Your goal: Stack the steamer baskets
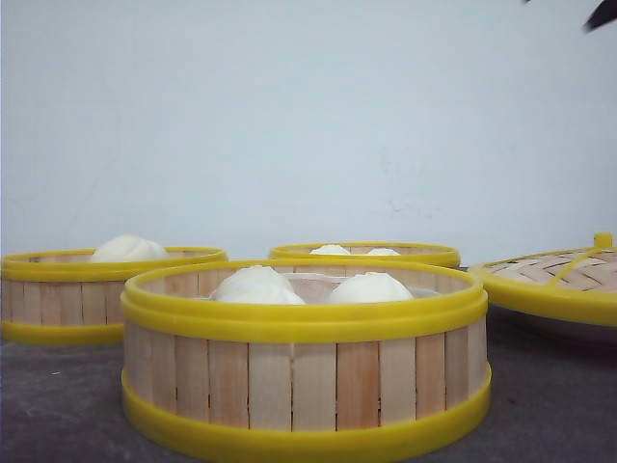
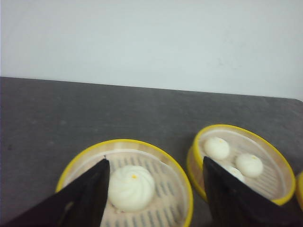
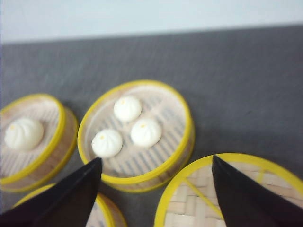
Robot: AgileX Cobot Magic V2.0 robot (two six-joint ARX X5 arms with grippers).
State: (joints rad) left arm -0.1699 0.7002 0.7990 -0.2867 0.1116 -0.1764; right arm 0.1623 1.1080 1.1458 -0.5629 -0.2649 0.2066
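Three steamer baskets holding buns sit unstacked on the tabletop beside a woven lid; both grippers' jaws stand apart.

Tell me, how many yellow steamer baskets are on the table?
3. The near basket sits front and centre, the left basket is behind it to the left, and the far basket is at the back. None are stacked yet. The lid isn't counted.
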